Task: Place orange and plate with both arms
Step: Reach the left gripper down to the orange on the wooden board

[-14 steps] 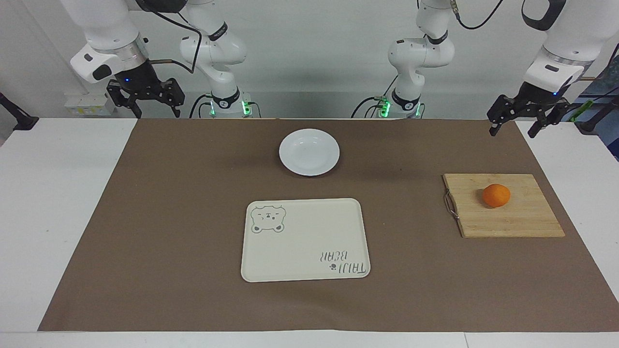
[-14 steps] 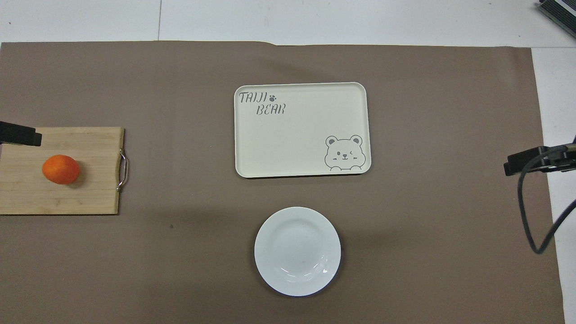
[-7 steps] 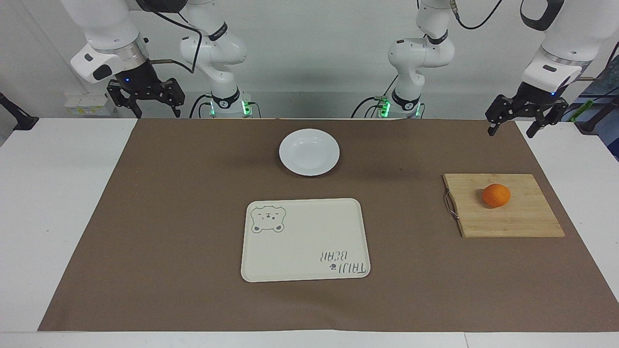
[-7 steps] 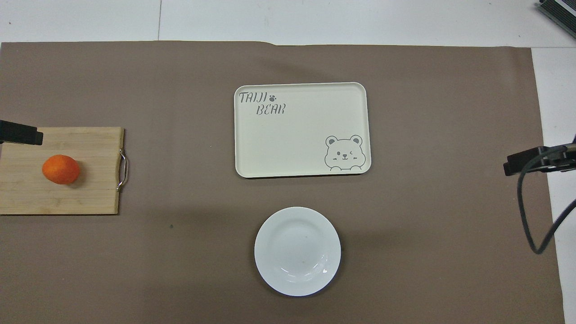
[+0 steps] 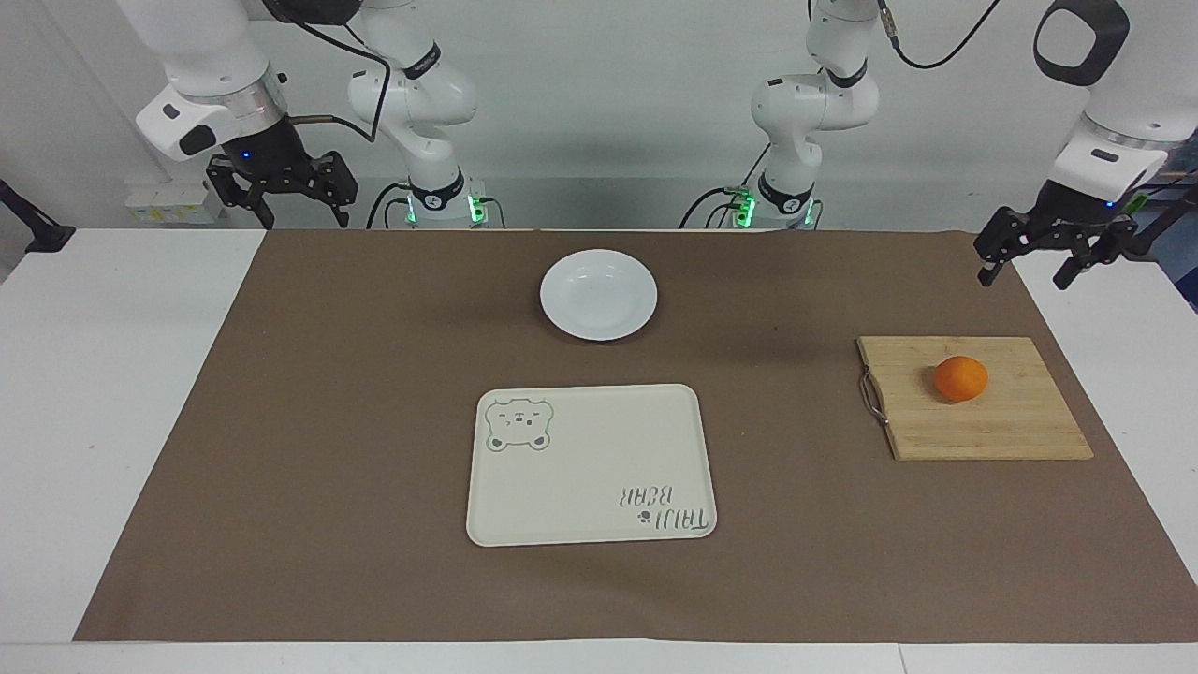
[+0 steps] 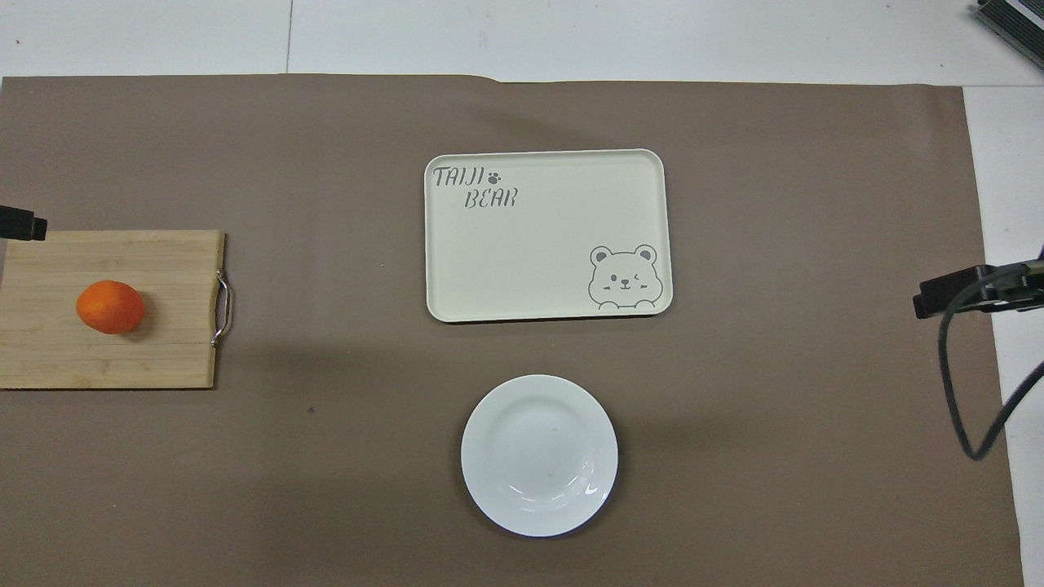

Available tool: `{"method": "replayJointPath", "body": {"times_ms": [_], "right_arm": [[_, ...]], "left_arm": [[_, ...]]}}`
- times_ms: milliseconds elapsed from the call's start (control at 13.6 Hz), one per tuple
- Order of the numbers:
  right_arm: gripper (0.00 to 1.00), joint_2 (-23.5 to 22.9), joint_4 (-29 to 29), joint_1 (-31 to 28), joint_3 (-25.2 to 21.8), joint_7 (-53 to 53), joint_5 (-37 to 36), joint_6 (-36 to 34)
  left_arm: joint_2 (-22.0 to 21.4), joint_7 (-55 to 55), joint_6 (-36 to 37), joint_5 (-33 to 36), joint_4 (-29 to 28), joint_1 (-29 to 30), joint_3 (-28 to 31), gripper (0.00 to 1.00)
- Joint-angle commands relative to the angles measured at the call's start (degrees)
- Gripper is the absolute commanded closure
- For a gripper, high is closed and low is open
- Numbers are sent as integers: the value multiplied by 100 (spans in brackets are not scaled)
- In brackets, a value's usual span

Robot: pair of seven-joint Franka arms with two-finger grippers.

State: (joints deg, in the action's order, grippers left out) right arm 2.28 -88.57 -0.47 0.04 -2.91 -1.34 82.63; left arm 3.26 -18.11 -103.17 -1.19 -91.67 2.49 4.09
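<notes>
The orange [image 5: 960, 378] lies on a wooden cutting board [image 5: 992, 429] toward the left arm's end of the table; it also shows in the overhead view [image 6: 110, 306]. The white plate [image 5: 599, 294] sits bare on the brown mat, nearer to the robots than the cream tray, and shows in the overhead view [image 6: 538, 454]. My left gripper [image 5: 1025, 278] hangs open and empty in the air over the mat's edge at the left arm's end, apart from the board. My right gripper [image 5: 304, 221] hangs open and empty over the mat's edge at the right arm's end and waits.
A cream rectangular tray with a bear drawing [image 5: 590, 463] lies mid-mat, farther from the robots than the plate. The cutting board [image 6: 163, 350] has a metal handle on the side toward the tray. The brown mat [image 5: 328, 421] covers most of the white table.
My left gripper has moved outward toward the left arm's end of the table and dropped a little. The right arm, orange, plate and tray have not moved.
</notes>
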Motion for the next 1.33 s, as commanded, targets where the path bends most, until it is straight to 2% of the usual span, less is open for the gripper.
{"method": "replayJointPath", "body": {"times_ms": [0,221,516,1105,1252], "right_arm": [[0,18,-19,-67,23,72,90,-45],[0,18,-19,-67,14,72,90,-54],[0,18,-19,-67,14,72,90,-63],[0,18,-19,-76,5,72,90,-28],[0,18,-19,-76,5,72,81,-54]], "left_arm": [[122,-665,-684,-109,-525,216,-23,0],[420,-1238,-1450,-232,-1193,339,-23,0],[851,-1239,-2127,-426,-1607,506,-23,0],[781,-1186,-3242,-426,-2889,753,-14,0],[764,-1046,-3438,-426,-2997,752,-14,0]]}}
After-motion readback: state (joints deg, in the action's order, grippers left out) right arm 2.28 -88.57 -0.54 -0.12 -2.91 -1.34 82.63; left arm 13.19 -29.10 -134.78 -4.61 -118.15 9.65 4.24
